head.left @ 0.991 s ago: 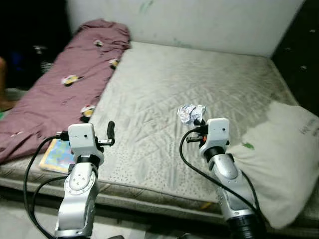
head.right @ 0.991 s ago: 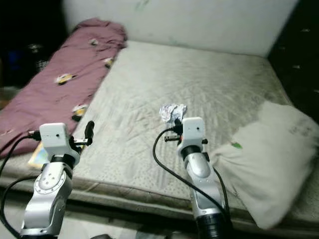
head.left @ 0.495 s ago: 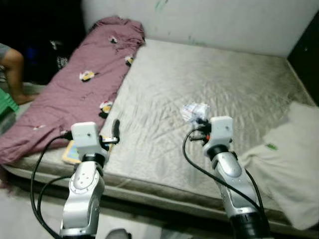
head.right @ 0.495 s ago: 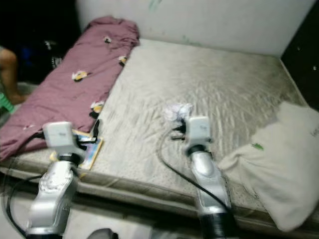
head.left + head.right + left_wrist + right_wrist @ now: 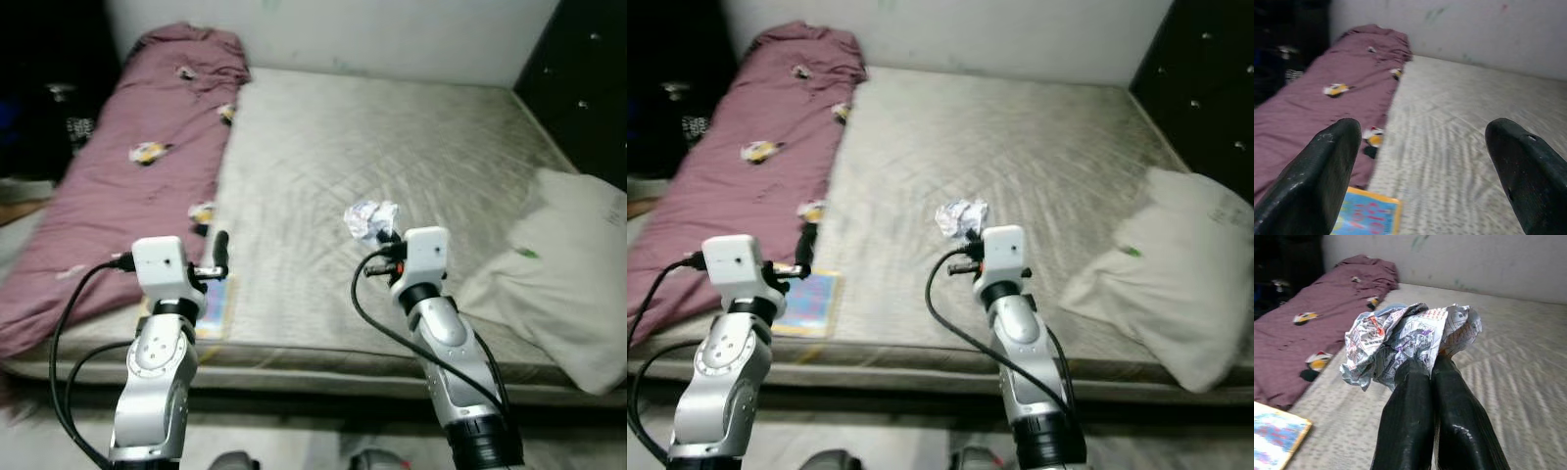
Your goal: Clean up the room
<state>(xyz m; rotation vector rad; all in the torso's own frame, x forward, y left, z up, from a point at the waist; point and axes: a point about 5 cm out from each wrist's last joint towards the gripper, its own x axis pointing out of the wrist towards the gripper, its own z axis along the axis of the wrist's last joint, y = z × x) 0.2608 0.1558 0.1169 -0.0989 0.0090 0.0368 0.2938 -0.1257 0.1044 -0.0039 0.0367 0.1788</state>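
Right gripper [image 5: 1431, 369], raised over the bed [image 5: 411, 147], pinches a crumpled newspaper [image 5: 1408, 340]; left gripper [image 5: 1425, 161] raised, fingers spread, empty.

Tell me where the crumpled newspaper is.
The crumpled newspaper is pinched in the right hand, held above the middle of the mattress.

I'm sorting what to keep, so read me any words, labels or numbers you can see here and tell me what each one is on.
None can be read.
Crumpled newspaper in the right gripper: print is there, too small and creased to read.
Colourful book at the mattress edge: cover markings blurred.
White pillow: a faint grey print and a small green mark, both illegible.
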